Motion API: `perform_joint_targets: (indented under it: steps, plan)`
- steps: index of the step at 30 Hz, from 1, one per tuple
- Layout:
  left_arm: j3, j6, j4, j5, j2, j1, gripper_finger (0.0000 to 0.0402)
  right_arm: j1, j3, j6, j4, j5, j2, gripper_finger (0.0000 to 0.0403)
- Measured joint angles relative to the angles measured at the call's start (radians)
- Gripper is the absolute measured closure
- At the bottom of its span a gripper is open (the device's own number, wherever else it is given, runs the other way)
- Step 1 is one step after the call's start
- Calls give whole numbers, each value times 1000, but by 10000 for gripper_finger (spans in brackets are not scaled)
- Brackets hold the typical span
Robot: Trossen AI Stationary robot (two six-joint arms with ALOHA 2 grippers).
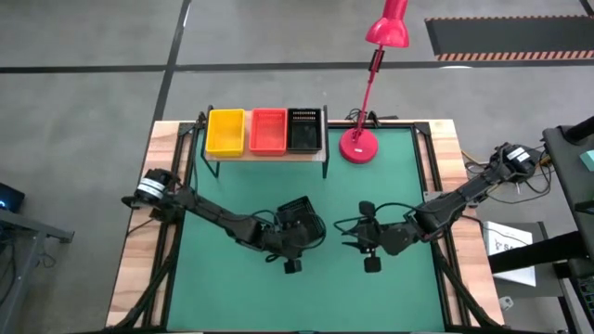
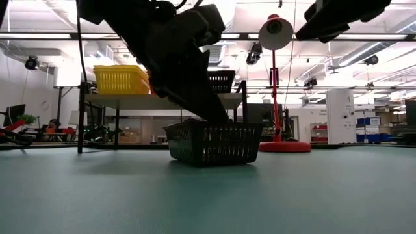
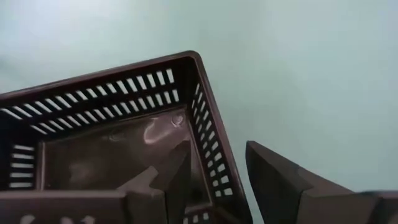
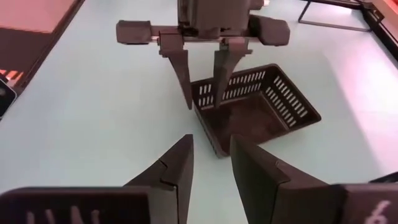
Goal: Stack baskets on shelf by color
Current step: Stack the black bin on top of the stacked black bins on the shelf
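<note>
Baskets (image 1: 265, 132) in yellow, red and black sit by colour on the shelf (image 1: 269, 156) at upper centre. One black basket (image 1: 297, 215) rests on the green table (image 1: 232, 278) at centre. The left pincer (image 4: 203, 93) is partly open, astride its wall, likely for lifting. The right pincer (image 1: 369, 243) waits beside, slightly open, empty.

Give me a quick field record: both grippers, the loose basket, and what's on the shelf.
left gripper: jaws open, straddling one wall of the black basket
right gripper: open, empty, hovering beside that basket
black basket: resting on the green table
shelf: yellow basket, red basket, black stack side by side
</note>
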Motion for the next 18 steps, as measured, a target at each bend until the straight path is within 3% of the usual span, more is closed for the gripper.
perform_joint_targets:
  steps: [18]
  plan:
    - [1, -25, 20, 40, 71, 8, 396, 0, -2, -5, 5, 0, -8, 308]
